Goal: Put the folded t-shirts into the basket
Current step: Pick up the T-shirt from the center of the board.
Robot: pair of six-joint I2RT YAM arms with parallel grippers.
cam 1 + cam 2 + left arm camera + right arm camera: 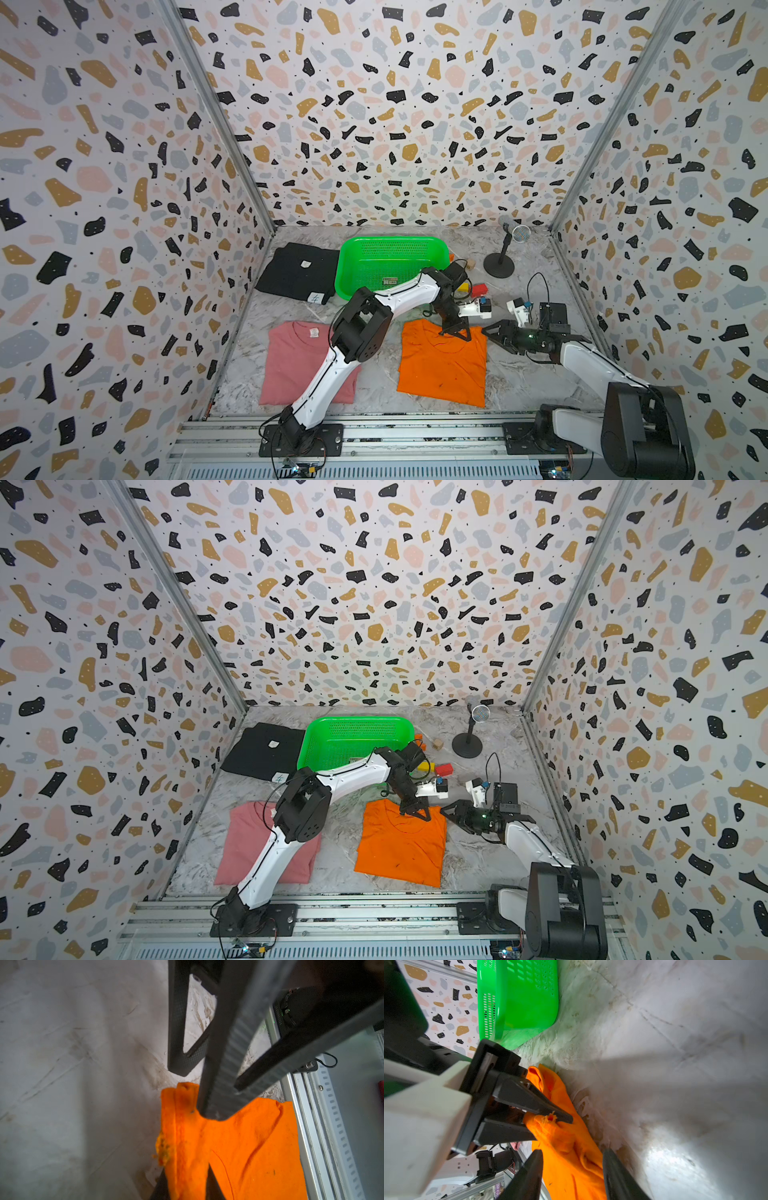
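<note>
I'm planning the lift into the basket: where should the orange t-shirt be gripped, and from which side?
Probably grip the orange t-shirt at its collar edge, the one nearest the basket, coming down from above. It lies flat, so only an edge can be bunched between jaws. The left gripper pinches there; the right gripper stands open at the adjoining corner.

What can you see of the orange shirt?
The orange t-shirt is bright, soft-looking cloth with a few dark specks, folded into a flat rectangle, round neckline showing. It lies on the marbled table. The left gripper pinches a bunched fold at its collar edge; the open right gripper sits by its corner.
</note>
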